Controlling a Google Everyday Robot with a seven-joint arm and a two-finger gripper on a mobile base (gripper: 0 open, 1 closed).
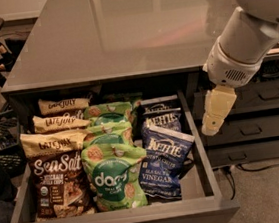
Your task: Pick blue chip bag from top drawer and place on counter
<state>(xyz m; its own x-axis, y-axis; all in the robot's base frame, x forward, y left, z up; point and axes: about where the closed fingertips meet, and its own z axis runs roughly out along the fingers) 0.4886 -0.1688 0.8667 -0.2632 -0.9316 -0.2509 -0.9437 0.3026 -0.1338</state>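
Gripper (212,120) hangs off the white arm (251,35) at the right. It's outside the top drawer (201,157), just past its right wall & above rim level, in front of the narrower drawers (262,129) w/ dark handles. You're seeing it edge-on, so you can't tell how wide it's set. Nothing is in it. It points down & a bit left, toward the drawer. That reads to me as the approach, w/ the pick not yet begun.

Top drawer is pulled well out from under the counter (120,30), so its contents lie open from above & you can reach in clear of the slab's edge. Contents sit in 3 rows, front to back:
- Left: brown-and-cream Late July bags (56,178), overlapped like shingles.
- Middle: green dang bags (114,179), stacked the same way.
- Right: dark blue Kettle bags.

Your target, the blue chip bag (164,163), is the front one of the right row. It lies tilted, label up, w/ its left edge touching the front green bag. Bare drawer floor shows between it & the right wall.

More blue bags (163,121) sit behind it, the rearmost close under the counter's edge, so the front one is prob. the easiest grab. The gap on the right looks like the side to come in from, since the gripper is already over there.
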